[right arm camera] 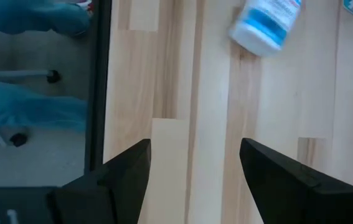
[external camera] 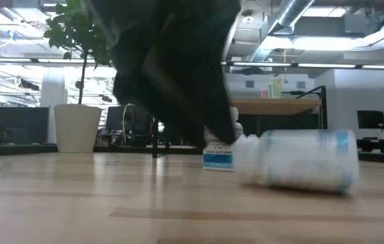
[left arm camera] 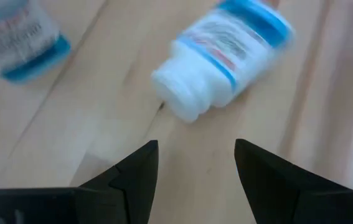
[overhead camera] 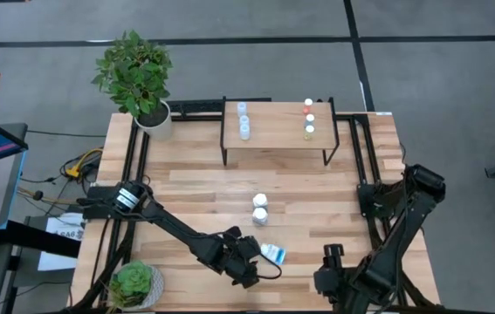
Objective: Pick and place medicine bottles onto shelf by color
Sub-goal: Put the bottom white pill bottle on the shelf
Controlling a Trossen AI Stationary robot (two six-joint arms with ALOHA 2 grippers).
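With the left gripper (overhead camera: pixel 249 266) down low near the worktop's front edge, fingers (left arm camera: pixel 136 177) apart, nothing between them, lined up on a toppled white bottle (left arm camera: pixel 226 53) lying on its side just ahead, cap end toward the jaws. Looks like an approach, grasp not yet made. Risk here: a round bottle on its side, free to roll on the slats; a nudge from one fingertip before the other closes could send it spinning away, or off the front edge. Closing on the narrow cap alone could let the heavier body swing and slip. Another blue-banded container (left arm camera: pixel 17 37) standing close by, easy to clip. Right gripper (overhead camera: pixel 333 281) moving near the front, right of centre, jaws part open, empty. Two white bottles (overhead camera: pixel 259 208) upright mid-worktop. Shelf (overhead camera: pixel 273 126) at the back edge, pale bottles at one end, white-capped coloured ones at the other. Labels: blue bands, red and dark print, too blurred to read; no brand legible.
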